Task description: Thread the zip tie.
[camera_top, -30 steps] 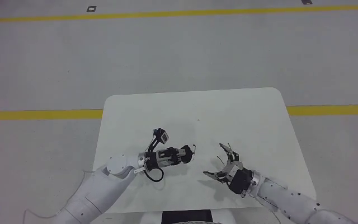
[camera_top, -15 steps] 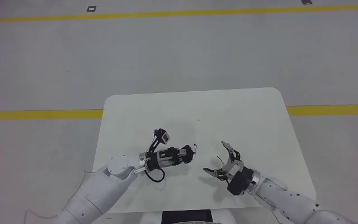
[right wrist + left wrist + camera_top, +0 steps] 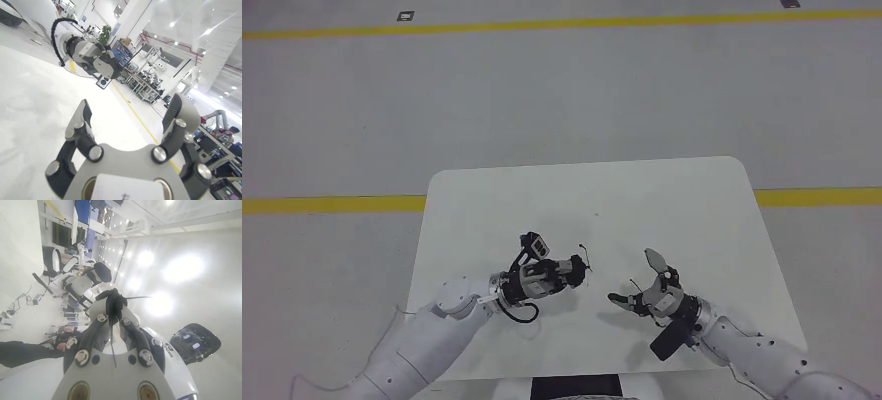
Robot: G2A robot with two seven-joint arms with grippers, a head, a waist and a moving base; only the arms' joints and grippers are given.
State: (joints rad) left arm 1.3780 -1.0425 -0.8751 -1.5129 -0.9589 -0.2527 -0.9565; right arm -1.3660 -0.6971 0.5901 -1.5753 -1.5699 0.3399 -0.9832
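Zip tie is showing in the top view as a thin black string, and it is being held up just over the white table. The left gripper is pinching shut on it. The right gripper is hanging near it, not touching, with its two fingers spread wide and nothing between them. I am guessing the step in hand is the lining-up part: one arm is holding the tie while the other is getting ready to catch the loose end. The next move is calling for a slow, careful reach, so the thin end is going between the open fingers and then into the little hole in the tie's head. The left wrist view is showing something the top view is not. Here the zip tie is running back from the squeezed tips toward the wrist, and a thin tail is sticking out sideways. I cannot tell where the head is. The right wrist view is showing the right gripper wide open and empty, with the left gripper farther off across the table.
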